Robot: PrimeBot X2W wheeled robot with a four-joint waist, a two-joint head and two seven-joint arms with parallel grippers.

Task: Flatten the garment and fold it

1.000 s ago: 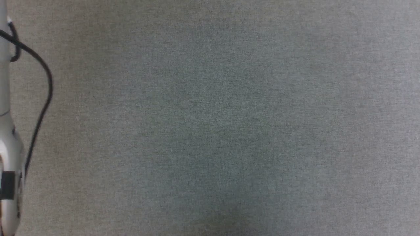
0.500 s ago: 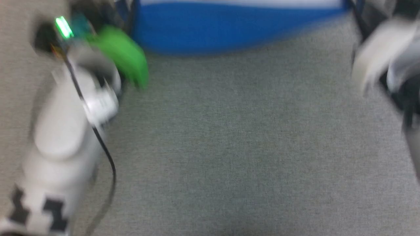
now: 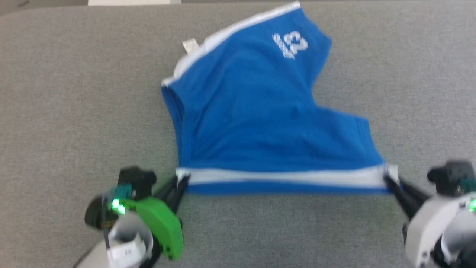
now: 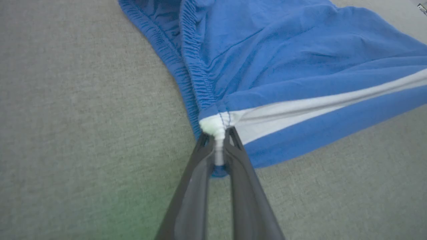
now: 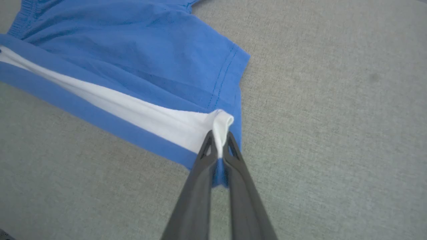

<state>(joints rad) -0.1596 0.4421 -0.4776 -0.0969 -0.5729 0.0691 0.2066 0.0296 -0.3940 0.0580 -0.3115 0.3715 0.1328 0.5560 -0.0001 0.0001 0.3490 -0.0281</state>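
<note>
The garment (image 3: 260, 119), bright blue shorts with a white side stripe and a white number print, lies spread on the grey table with the stripe pulled taut along its near edge. My left gripper (image 3: 181, 181) is shut on the stripe's left end at the gathered waistband (image 4: 217, 128). My right gripper (image 3: 388, 178) is shut on the stripe's right end at the leg hem (image 5: 220, 133). A small white care tag (image 3: 190, 45) sticks out at the far left edge of the garment (image 5: 133, 66).
Grey fabric-covered table (image 3: 74, 111) extends on all sides of the shorts. Its far edge (image 3: 44, 7) shows at the top left. My left arm carries a green cover (image 3: 160, 223) with a lit green lamp.
The head camera has swung up, bringing the shorts and both grippers into the picture. The arms themselves have also moved, but whether the grippers are higher or lower than before cannot be told from the blurred earlier frames.
</note>
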